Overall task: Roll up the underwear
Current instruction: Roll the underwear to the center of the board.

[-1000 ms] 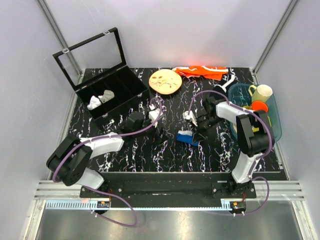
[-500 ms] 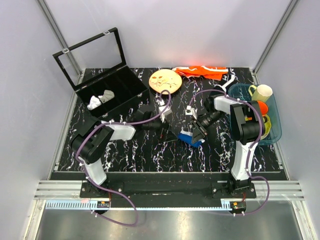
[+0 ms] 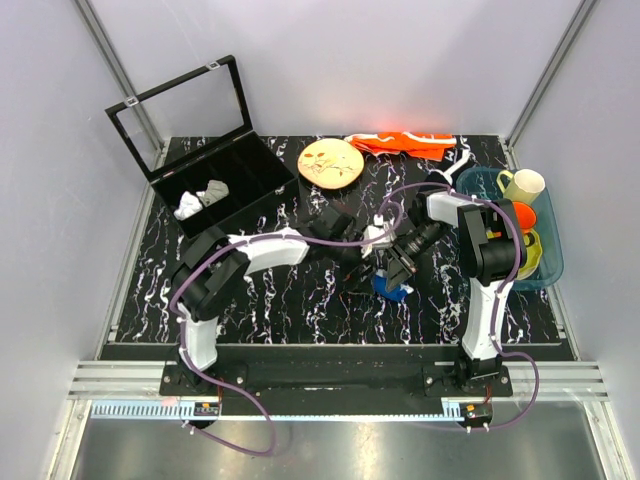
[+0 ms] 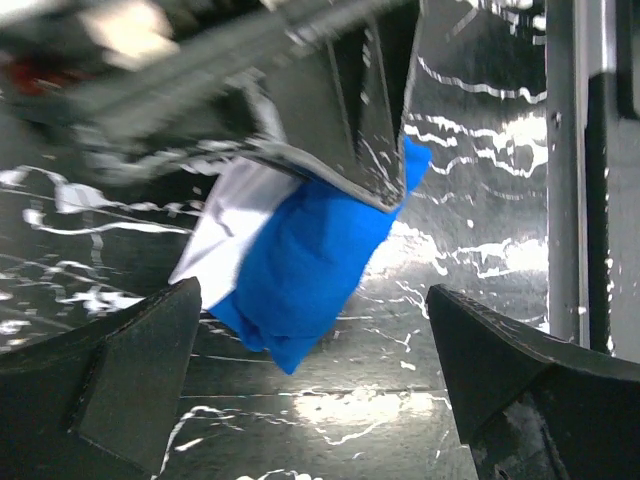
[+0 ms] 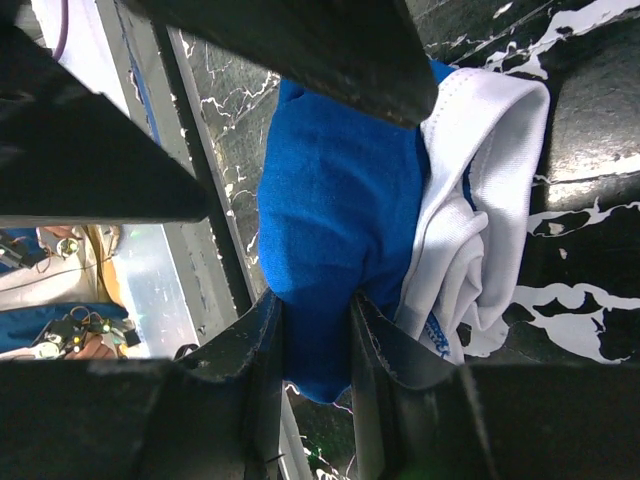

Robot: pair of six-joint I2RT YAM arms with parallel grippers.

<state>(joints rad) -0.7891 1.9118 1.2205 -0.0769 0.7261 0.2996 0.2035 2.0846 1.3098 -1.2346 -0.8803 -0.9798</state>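
Note:
The underwear (image 3: pixel 392 287) is a bunched royal-blue bundle with a white waistband, right of the table's middle. My right gripper (image 3: pixel 401 262) is shut on it. In the right wrist view the two fingers (image 5: pixel 262 350) pinch a fold of the blue fabric (image 5: pixel 330 200), with the white waistband (image 5: pixel 480 220) bunched beside them. My left gripper (image 3: pixel 362 256) is open and empty just left of the bundle. In the left wrist view the bundle (image 4: pixel 300 270) hangs from the right gripper's fingers, ahead of my left gripper (image 4: pixel 320 400), close over the table.
An open black compartment box (image 3: pixel 245 175) with small white cloth pieces (image 3: pixel 200 198) stands at the back left. A round wooden plate (image 3: pixel 331 162) and an orange cloth (image 3: pixel 405 143) lie at the back. A teal bin (image 3: pixel 480 180) with cups stands at the right.
My left arm has reached rightward across the table until its gripper is beside the bundle. My right gripper has kept hold and shifted the underwear slightly right and nearer.

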